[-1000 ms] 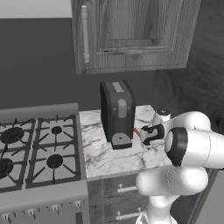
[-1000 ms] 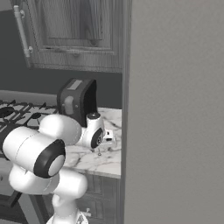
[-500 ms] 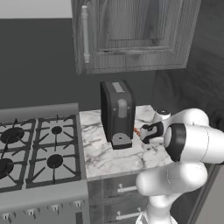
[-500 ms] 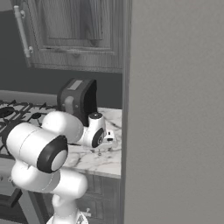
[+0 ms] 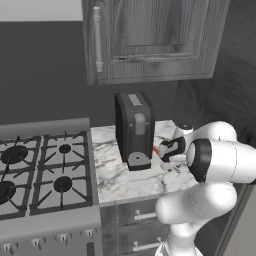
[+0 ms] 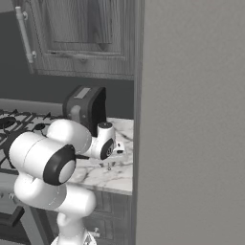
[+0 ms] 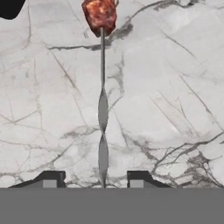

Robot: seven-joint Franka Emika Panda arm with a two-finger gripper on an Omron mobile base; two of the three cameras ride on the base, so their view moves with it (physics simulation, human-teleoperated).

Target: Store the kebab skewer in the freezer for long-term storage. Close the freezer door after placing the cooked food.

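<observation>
Lowered over the marble counter (image 7: 175, 87), the gripper (image 7: 97, 178) is seen with a dark fingertip standing on each side of the bare end of the kebab skewer (image 7: 102, 109). A gap appears to remain between each tip and the thin stick, though the contact point is cut off at the frame's edge, so whether the stick is clamped cannot be told. The skewer lies flat on the counter, its red-orange chunks at the far end, beside the dark coffee machine. Judged from this, the task is barely begun: the skewer is not lifted, nothing has been carried to the freezer, and the tall grey fridge side (image 6: 191, 119) is seen just beside the counter. Grasping, carrying, placing and door closing are all left.
</observation>
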